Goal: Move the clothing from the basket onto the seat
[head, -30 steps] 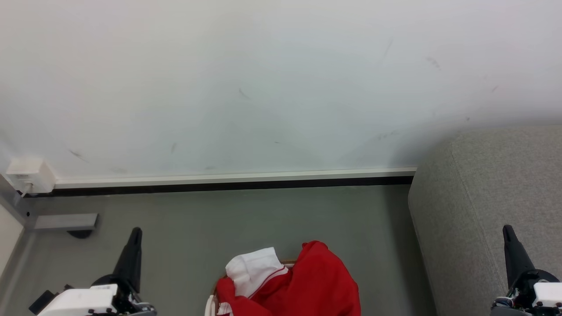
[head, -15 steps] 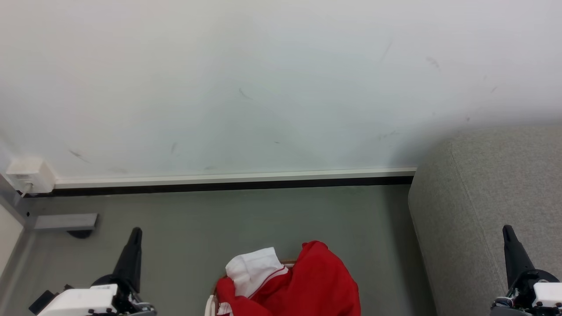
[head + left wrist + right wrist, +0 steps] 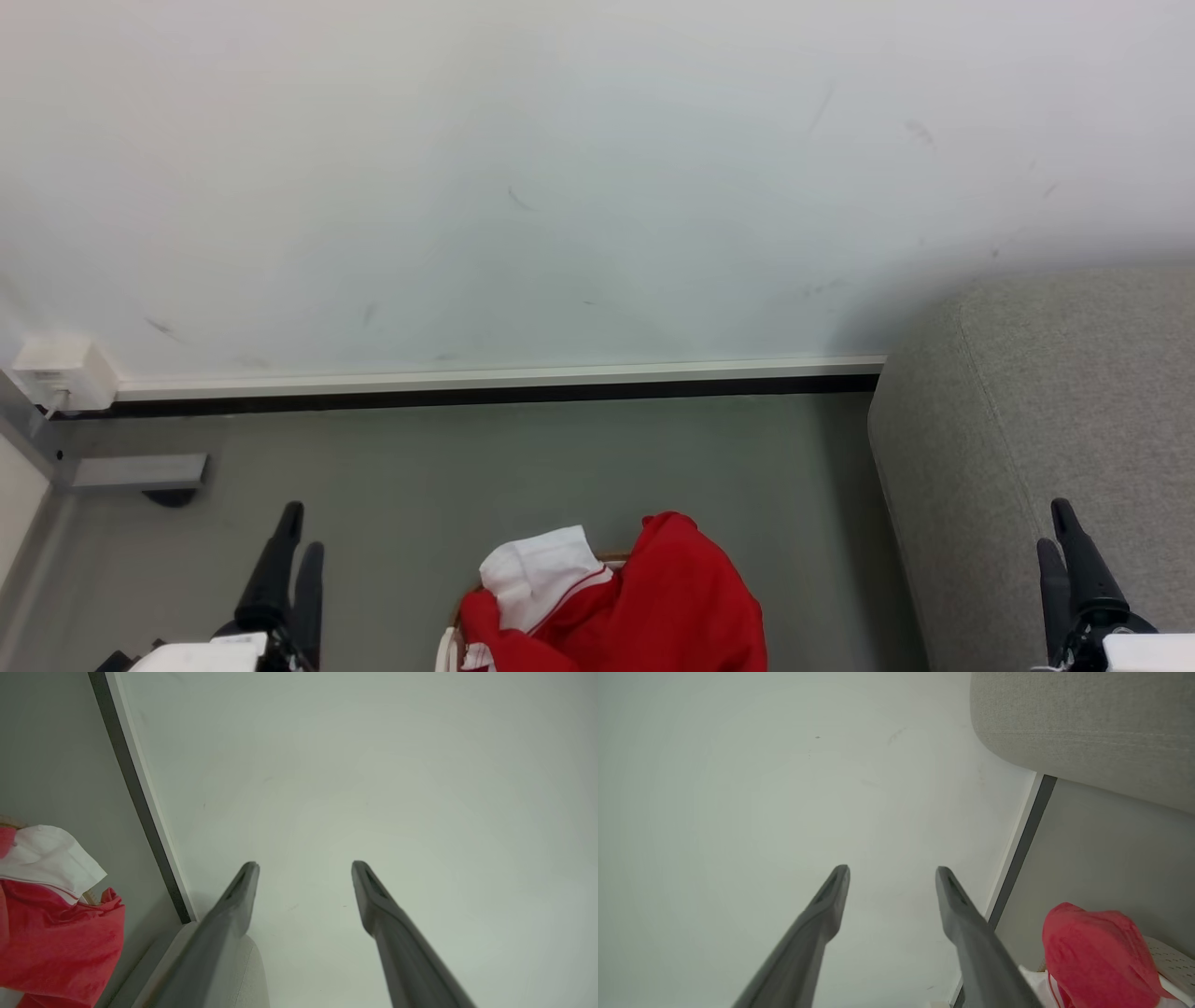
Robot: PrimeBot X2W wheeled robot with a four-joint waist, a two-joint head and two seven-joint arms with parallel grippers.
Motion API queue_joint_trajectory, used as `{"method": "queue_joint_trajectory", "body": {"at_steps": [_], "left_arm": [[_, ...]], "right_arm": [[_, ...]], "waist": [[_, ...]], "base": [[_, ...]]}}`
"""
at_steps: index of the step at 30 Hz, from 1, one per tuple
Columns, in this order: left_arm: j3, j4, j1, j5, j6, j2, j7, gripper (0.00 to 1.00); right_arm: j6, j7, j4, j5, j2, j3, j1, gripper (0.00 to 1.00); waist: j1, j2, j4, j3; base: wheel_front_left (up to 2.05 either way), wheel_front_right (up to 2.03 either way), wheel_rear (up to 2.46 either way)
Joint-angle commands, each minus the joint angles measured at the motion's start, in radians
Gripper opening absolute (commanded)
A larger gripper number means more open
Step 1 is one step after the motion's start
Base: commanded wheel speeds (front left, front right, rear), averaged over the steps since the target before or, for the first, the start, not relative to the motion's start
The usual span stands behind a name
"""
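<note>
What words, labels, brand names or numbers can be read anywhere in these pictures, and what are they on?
No text can be read anywhere.
Red and white clothing: no print or logo on the part that shows.
Small white box low on the wall: a faint dark mark near its lower edge, too small to read.
Grey sofa: plain fabric, no tag in view.
White wall: only scuff marks, no signs.

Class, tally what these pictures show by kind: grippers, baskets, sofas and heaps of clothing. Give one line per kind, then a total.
Grippers: 2 (left gripper, right gripper, both open)
Baskets: 1 (basket, on the floor)
Sofas: 1 (seat, grey)
Heaps of clothing: 1 (clothing, red and white, in the basket)
Total: 5
</note>
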Motion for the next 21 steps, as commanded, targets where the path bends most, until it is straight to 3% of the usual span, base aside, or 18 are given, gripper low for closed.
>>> {"method": "queue_joint_trajectory", "body": {"at_steps": [1,10,21], "left_arm": [[-0.001,-0.019,-0.013,0.007,-0.004,0.006,-0.009,1.00],[-0.009,-0.031,-0.005,0.106,-0.012,0.008,-0.053,1.00],[-0.023,-0.051,0.003,0.354,-0.014,0.009,-0.100,1.00]], "right_arm": [[0.000,-0.005,-0.015,-0.024,-0.008,-0.009,-0.017,1.00],[0.000,-0.019,-0.034,-0.242,0.014,-0.019,-0.008,1.00],[0.000,-0.034,-0.057,-0.577,0.026,-0.012,0.004,1.00]], "waist": [[0.0000,0.0000,0.000,0.000],[0.0000,0.0000,-0.003,0.001],[0.0000,0.0000,-0.004,0.000]], "base": [[0.00,0.00,0.00],[0.00,0.00,0.00],[0.00,0.00,0.00]]}}
